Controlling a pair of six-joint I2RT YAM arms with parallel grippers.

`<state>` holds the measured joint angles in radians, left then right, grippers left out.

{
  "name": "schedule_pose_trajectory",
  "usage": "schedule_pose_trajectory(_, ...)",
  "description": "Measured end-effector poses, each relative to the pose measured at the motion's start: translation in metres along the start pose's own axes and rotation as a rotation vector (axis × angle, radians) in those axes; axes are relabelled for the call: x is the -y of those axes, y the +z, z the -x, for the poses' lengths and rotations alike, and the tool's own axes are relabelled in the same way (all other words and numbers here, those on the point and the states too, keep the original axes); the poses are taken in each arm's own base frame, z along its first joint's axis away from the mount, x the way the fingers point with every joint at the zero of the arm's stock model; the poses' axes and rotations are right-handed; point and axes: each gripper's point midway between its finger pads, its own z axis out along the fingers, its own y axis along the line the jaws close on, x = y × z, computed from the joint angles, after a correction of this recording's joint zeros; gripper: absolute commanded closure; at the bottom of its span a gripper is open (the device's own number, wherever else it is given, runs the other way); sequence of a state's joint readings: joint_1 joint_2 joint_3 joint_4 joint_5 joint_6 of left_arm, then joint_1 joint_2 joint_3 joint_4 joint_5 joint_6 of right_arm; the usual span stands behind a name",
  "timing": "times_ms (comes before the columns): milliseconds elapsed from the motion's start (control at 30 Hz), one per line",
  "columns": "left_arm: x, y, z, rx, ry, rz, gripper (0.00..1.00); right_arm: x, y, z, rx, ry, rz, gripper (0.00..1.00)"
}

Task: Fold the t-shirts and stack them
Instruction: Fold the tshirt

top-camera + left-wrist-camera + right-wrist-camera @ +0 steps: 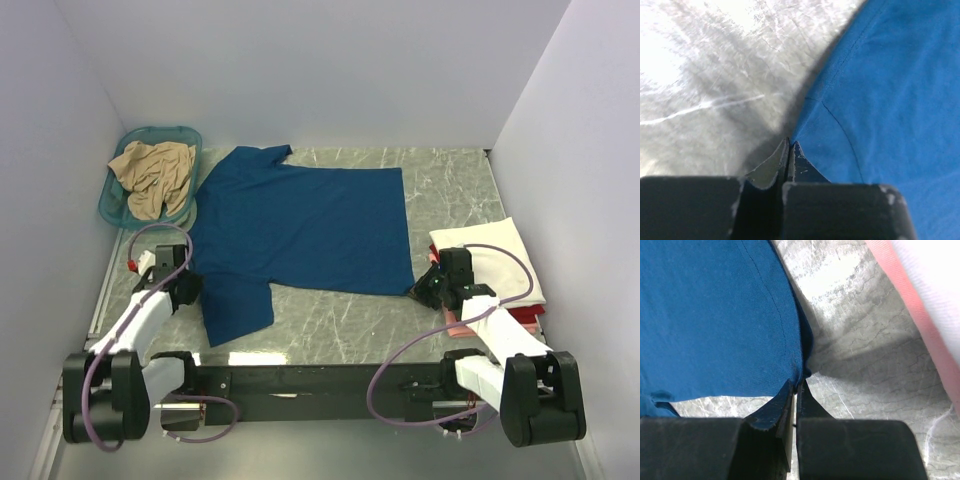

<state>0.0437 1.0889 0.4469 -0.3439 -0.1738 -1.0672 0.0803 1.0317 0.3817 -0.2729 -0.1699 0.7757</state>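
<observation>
The dark blue t-shirt (pixel 300 225) lies spread flat across the middle of the table, with no print showing. My left gripper (pixel 187 287) is shut on its left edge beside the near sleeve, and the cloth (pixel 890 100) meets the closed tips (pixel 790 142). My right gripper (pixel 424 287) is shut on the shirt's near right corner (pixel 715 315), with the hem pinched between the tips (pixel 798 382). A cream-white folded shirt (pixel 490 255) tops a stack at the right, with red (pixel 522 316) and pink (pixel 456 327) edges under it. A tan shirt (pixel 152 172) lies crumpled in the basket.
The teal plastic basket (pixel 112 205) stands at the far left corner. White walls close in the table on three sides. The marble tabletop (pixel 340 315) shows in front of the blue shirt. The pink edge of the stack (pixel 910 305) lies close to my right gripper.
</observation>
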Motion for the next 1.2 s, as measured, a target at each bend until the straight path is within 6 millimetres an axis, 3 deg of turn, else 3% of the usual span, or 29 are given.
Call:
schedule_pose_trajectory(267, 0.002, -0.039, 0.013, 0.054, -0.043, -0.052, 1.0, -0.004, -0.008, 0.003, 0.027, -0.003, 0.019, 1.0)
schedule_pose_trajectory(800, -0.003, -0.099, 0.018, 0.068, -0.174, -0.105, 0.99, -0.001, -0.049, 0.003, 0.12, 0.028, 0.049, 1.0)
schedule_pose_trajectory(1000, 0.003, -0.09, 0.019, 0.043, -0.137, -0.067, 0.99, -0.008, -0.051, 0.009, 0.102, 0.026, 0.037, 1.0)
schedule_pose_trajectory(1200, 0.037, -0.056, 0.033, -0.01, -0.063, 0.034, 0.99, -0.048, -0.038, 0.049, 0.078, -0.004, 0.021, 1.0)
